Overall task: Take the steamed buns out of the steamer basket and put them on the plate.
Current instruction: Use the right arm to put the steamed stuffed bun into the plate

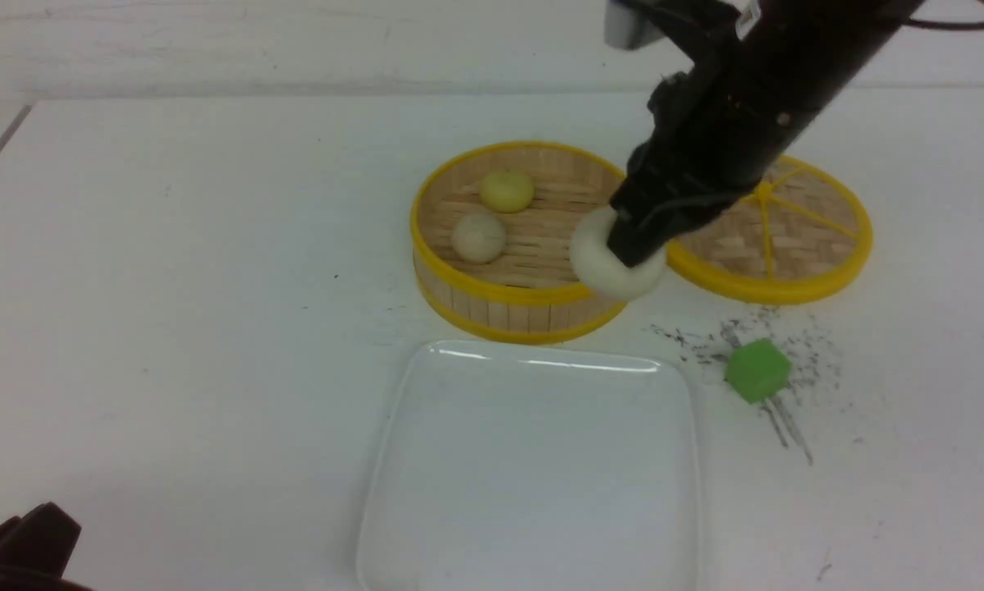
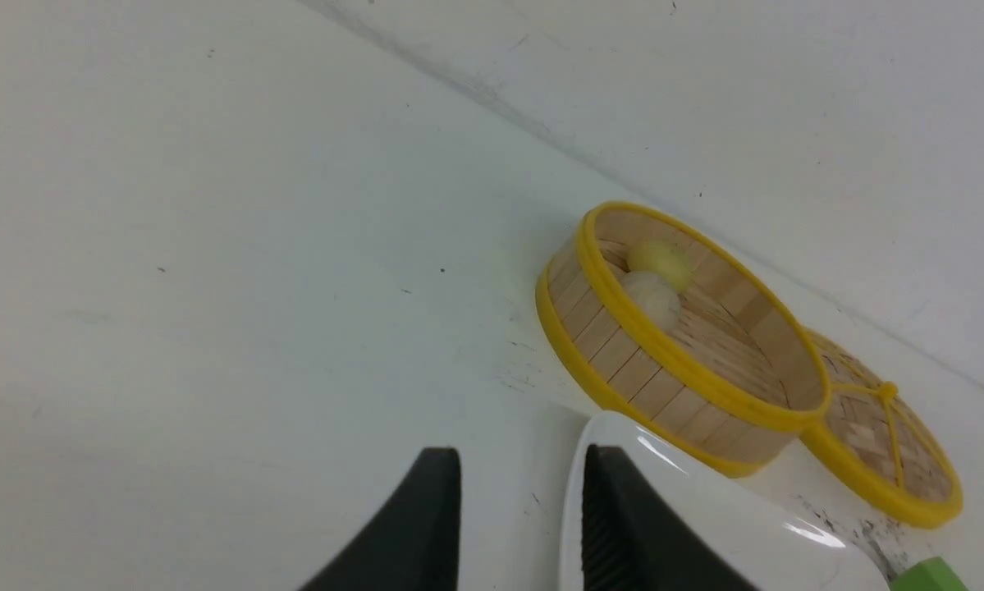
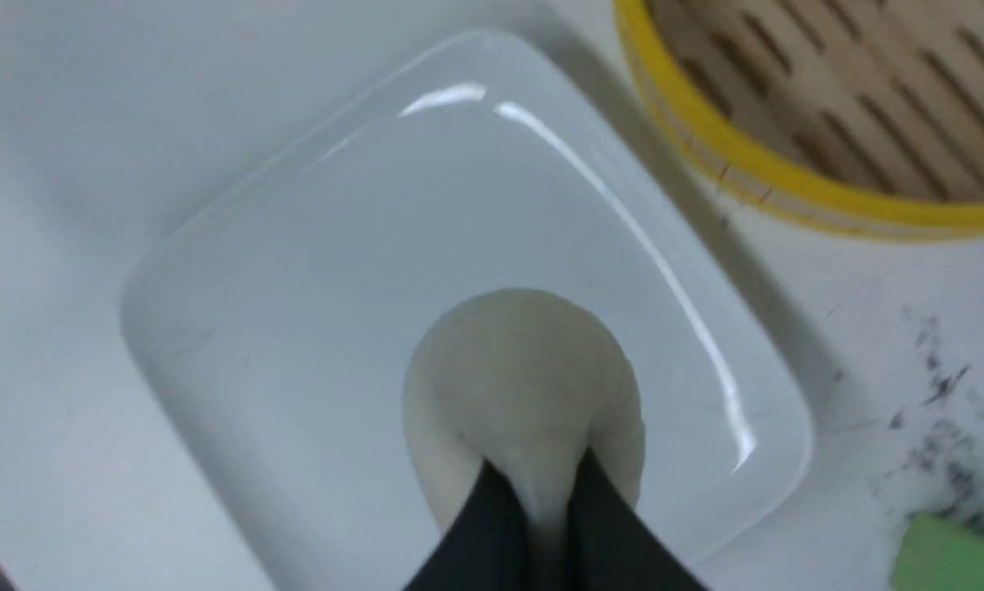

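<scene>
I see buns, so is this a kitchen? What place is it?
Likely a robot practice setup, not a kitchen: a bare white table, a green cube near the plate, and the right gripper pinching a bun.

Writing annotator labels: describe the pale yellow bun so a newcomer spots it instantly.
Find the round bamboo-slat steamer basket with yellow rims, behind the glossy white square plate. Two small domed buns sit on its floor. The target is the pale yellow bun, farther from the plate; its beige-white neighbour is paler and nearer.
</scene>
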Action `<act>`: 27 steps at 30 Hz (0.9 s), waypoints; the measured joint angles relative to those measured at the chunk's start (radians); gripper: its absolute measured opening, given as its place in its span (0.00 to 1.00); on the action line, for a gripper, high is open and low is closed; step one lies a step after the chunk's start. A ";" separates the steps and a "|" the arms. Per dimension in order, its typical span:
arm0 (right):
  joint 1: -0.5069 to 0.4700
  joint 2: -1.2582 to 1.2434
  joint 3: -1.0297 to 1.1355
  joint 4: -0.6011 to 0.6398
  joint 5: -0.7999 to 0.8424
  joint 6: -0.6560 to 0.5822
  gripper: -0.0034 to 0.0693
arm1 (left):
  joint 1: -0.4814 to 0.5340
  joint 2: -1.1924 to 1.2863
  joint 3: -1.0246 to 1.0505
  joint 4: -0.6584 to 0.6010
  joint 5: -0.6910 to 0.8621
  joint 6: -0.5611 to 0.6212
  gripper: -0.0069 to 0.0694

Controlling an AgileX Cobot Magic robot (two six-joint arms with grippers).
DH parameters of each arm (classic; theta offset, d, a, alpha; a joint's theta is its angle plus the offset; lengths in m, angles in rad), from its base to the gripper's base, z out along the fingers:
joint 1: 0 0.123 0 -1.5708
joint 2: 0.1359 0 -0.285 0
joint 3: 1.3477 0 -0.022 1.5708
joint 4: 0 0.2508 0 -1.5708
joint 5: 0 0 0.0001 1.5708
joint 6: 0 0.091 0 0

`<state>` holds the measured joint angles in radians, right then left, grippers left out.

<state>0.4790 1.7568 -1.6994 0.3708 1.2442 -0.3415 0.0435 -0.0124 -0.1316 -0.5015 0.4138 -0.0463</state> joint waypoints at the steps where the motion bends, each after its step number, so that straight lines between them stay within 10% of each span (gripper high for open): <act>1: 0.006 -0.015 0.045 0.004 -0.002 -0.002 0.08 | 0.000 0.000 0.000 0.000 -0.001 0.000 0.41; 27: 0.116 0.055 0.463 0.198 -0.406 -0.391 0.09 | 0.000 0.000 0.000 0.011 -0.002 0.000 0.41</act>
<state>0.5946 1.8123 -1.2360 0.5687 0.8380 -0.7320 0.0435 -0.0124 -0.1316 -0.4904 0.4118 -0.0463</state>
